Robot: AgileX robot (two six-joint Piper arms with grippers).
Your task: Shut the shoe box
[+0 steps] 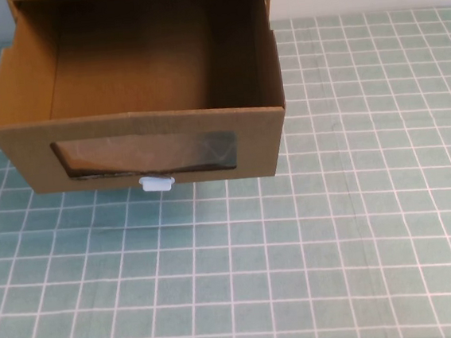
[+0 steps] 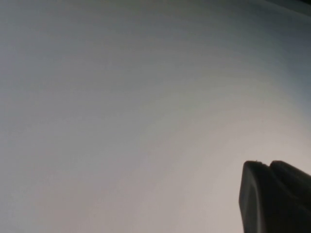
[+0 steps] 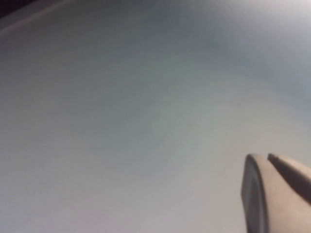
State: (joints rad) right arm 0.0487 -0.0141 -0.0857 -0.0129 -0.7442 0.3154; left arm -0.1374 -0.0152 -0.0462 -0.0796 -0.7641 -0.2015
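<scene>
Shoe box (image 1: pixel 138 137) open, window facing robot

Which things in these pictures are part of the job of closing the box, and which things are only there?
Part of the job:
- shoe box, its drawer pulled out and empty, with white pull tab under the window
- left claw and right claw, each seen only in its own wrist view, facing a blank pale surface

Only there:
- green grid mat under the box
</scene>
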